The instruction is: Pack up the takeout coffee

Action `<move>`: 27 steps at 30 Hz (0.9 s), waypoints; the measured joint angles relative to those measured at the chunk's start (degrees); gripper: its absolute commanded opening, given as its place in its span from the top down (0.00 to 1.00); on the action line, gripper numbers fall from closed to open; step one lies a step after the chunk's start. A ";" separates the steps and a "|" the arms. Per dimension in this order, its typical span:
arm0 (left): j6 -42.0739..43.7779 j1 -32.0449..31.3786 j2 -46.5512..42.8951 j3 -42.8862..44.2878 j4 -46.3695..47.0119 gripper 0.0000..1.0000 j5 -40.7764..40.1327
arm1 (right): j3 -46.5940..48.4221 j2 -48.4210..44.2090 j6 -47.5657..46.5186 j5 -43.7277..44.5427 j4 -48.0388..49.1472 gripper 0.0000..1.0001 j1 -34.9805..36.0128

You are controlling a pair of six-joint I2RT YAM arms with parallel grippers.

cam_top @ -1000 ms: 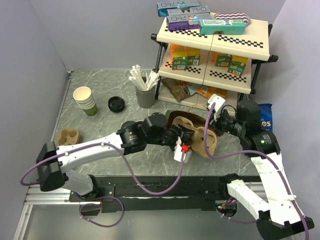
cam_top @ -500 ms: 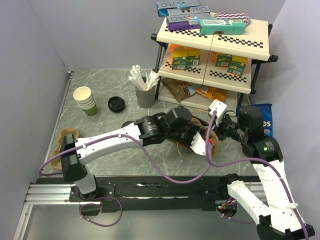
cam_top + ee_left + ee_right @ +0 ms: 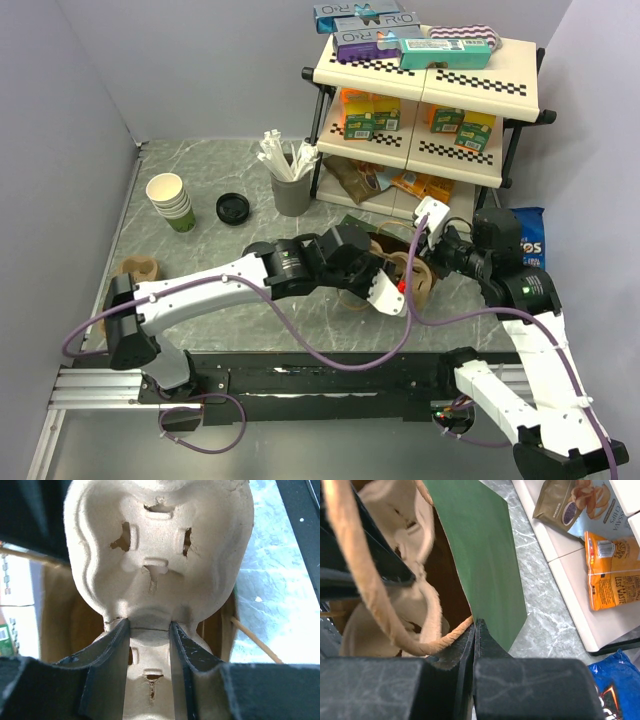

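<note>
Top external view: we see the left gripper [image 3: 148, 625], jaws part-open, clamping the cup carrier [image 3: 160, 555] at the mouth of the paper bag [image 3: 485, 555], whose rim the fully closed right gripper [image 3: 475, 622] pinches to keep it open; the black cup lid lies well left of the bag.

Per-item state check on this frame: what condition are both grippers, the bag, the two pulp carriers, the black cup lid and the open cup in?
left gripper, part-open on cup carrier at its narrow middle
right gripper, shut on paper bag
paper bag, mouth open, cup carrier at the opening
black cup lid, loose, flat on table
cream-white cup, lidless, upright
spare carrier, empty, on table
</note>
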 measured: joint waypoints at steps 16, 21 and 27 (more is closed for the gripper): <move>2.27 2.23 -1.03 -0.98 2.38 0.99 -0.50 | 0.68 0.81 -1.66 -1.51 -1.86 1.00 0.09; 4.04 2.62 0.94 1.03 -0.13 0.99 -0.50 | 1.57 1.09 -1.88 -1.42 -2.32 1.00 0.09; 6.80 2.54 1.40 2.29 -2.51 0.99 -1.36 | 2.78 2.12 -3.04 -1.95 -3.28 1.00 0.09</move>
